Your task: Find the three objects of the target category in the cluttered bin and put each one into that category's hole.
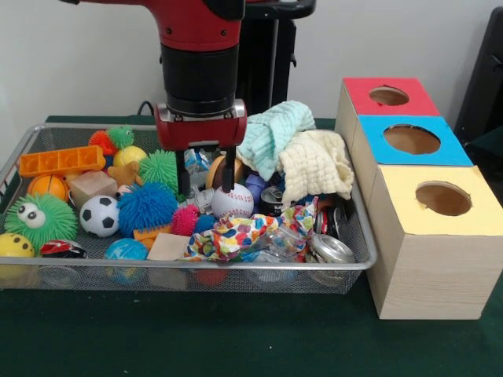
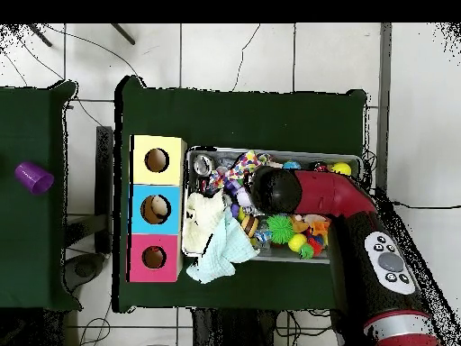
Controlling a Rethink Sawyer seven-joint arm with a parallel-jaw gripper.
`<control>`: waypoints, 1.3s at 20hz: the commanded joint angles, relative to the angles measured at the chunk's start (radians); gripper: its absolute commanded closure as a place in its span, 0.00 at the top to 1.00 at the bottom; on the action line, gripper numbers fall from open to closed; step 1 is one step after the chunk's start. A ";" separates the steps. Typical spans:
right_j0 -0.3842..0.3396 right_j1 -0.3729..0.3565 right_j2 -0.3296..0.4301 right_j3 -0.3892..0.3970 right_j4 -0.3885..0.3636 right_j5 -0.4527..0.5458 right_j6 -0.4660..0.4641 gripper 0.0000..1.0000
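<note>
The wire mesh bin (image 1: 357, 236) is full of clutter; it also shows in the overhead view (image 2: 270, 151). My gripper (image 1: 206, 179) hangs open over the bin's middle, fingertips just above a baseball (image 1: 233, 201) and clear plastic, holding nothing. A brown-orange round thing (image 1: 215, 168) sits behind the fingers. A small orange-tan plush toy (image 1: 126, 173) lies to the left of the gripper among spiky balls. A pale tan wooden block (image 1: 93, 187) lies beside it. In the overhead view the arm's head (image 2: 275, 189) hides the gripper.
Three boxes stand right of the bin, with red (image 1: 389, 96), blue (image 1: 411, 139) and yellow (image 1: 442, 198) holed tops. Pale cloths (image 1: 295, 149) drape the bin's back right. A green googly-eyed ball (image 1: 39, 218), soccer ball (image 1: 100, 215), blue spiky ball (image 1: 147, 206) and cans (image 1: 330, 248) crowd the bin.
</note>
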 commanded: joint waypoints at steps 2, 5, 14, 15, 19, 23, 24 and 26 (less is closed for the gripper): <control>-0.008 0.070 0.031 -0.047 -0.040 -0.051 0.028 1.00; -0.015 0.079 0.037 -0.052 -0.036 -0.046 0.021 1.00; -0.021 0.108 0.038 -0.056 -0.039 -0.064 0.023 1.00; -0.022 0.110 0.038 -0.055 -0.039 -0.067 0.025 1.00; -0.027 0.109 0.040 -0.041 -0.036 -0.074 0.027 1.00; -0.044 0.079 0.042 -0.011 -0.032 -0.063 0.014 1.00; -0.049 0.072 0.042 -0.004 -0.032 -0.062 0.011 1.00; -0.063 0.066 0.048 0.004 -0.031 -0.060 0.002 1.00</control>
